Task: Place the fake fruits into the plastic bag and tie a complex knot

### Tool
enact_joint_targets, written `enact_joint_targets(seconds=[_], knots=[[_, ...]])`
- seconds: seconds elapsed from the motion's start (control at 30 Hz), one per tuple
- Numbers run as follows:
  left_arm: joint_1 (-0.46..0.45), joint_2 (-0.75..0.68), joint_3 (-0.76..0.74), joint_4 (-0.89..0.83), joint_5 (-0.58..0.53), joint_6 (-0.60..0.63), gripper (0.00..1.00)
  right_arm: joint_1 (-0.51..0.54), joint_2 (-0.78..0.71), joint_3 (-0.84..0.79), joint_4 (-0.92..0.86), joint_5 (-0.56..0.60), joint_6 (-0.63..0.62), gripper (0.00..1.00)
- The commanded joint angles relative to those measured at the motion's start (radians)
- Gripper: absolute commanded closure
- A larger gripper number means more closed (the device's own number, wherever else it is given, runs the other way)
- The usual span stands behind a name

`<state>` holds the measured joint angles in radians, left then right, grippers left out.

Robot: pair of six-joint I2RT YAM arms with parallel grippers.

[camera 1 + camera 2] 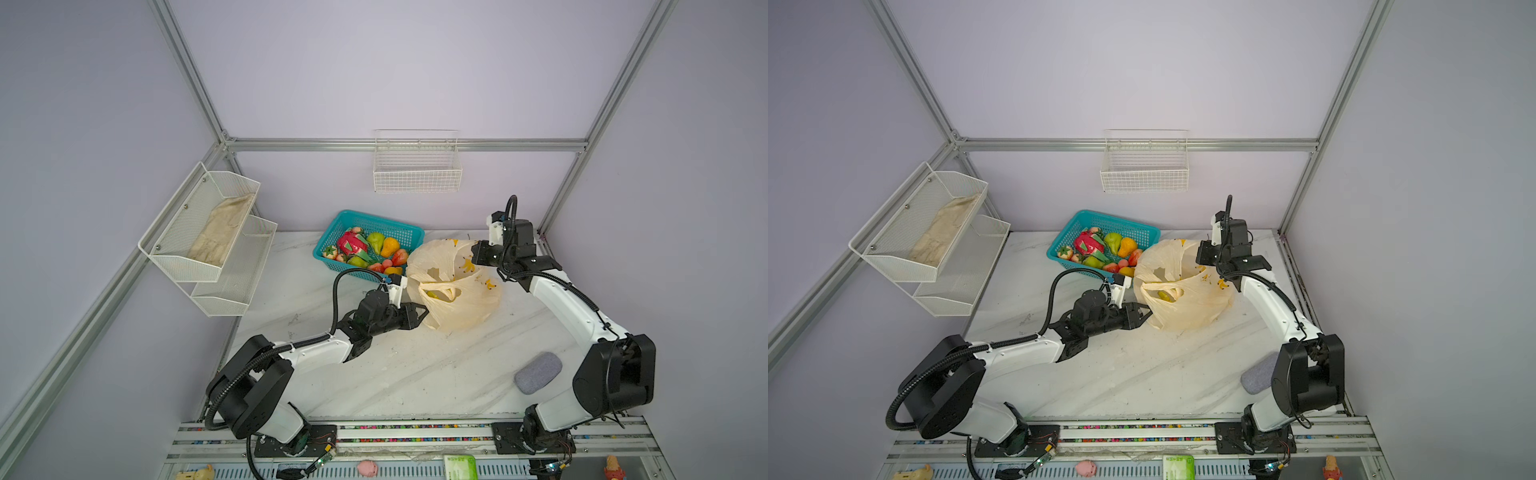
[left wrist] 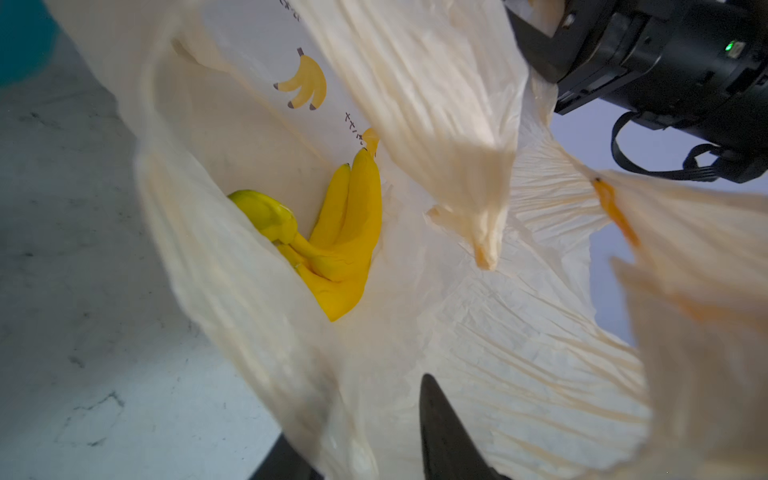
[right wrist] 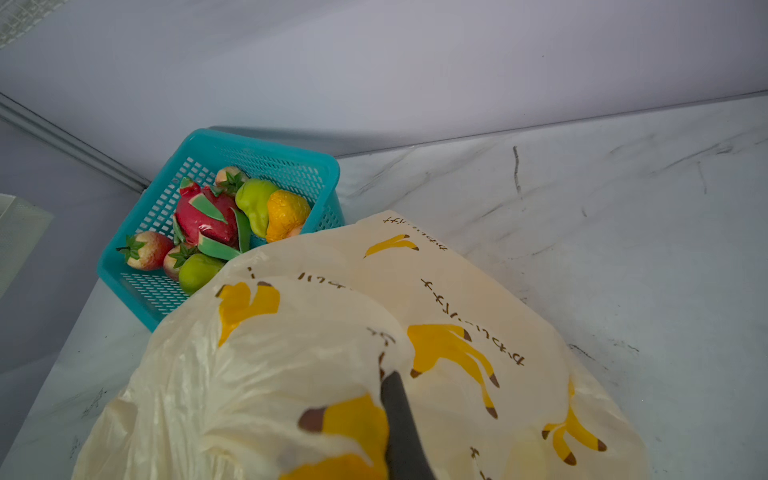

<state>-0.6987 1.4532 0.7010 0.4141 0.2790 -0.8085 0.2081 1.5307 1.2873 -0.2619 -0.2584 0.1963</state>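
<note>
Your left gripper (image 1: pixel 422 318), jaws apart at the near-left edge of the plastic bag (image 1: pixel 465 307), was the closer hand to the fake fruits (image 1: pixel 352 244) in the teal basket (image 1: pixel 374 218) just left of the bag, while your right gripper (image 1: pixel 474 254) pinched its far rim.

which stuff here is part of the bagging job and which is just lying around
Part of the job:
plastic bag
banana bunch, already in the bag
fake fruits, in the teal basket

Just lying about:
grey pad
beige cloth in the wall rack
white wire basket
pink toy
</note>
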Motion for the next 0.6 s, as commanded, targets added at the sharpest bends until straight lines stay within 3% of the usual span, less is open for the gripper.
enact_joint_targets(seconds=[0.0,0.13,0.3,0.57], knots=[[0.039,-0.115,-0.073,-0.012,-0.088,0.077,0.54,0.005,-0.003,-0.011,0.036,-0.093,-0.025,1.0],[0.047,-0.226,-0.069,-0.141,-0.243,0.229,0.47,0.006,-0.023,-0.058,0.03,-0.125,-0.032,1.0],[0.048,-0.277,0.035,-0.309,-0.393,0.51,0.36,0.007,-0.045,-0.078,0.018,-0.144,-0.033,1.0],[0.047,-0.235,0.13,-0.255,-0.254,1.104,0.32,0.005,-0.041,-0.066,0.03,-0.209,0.003,1.0]])
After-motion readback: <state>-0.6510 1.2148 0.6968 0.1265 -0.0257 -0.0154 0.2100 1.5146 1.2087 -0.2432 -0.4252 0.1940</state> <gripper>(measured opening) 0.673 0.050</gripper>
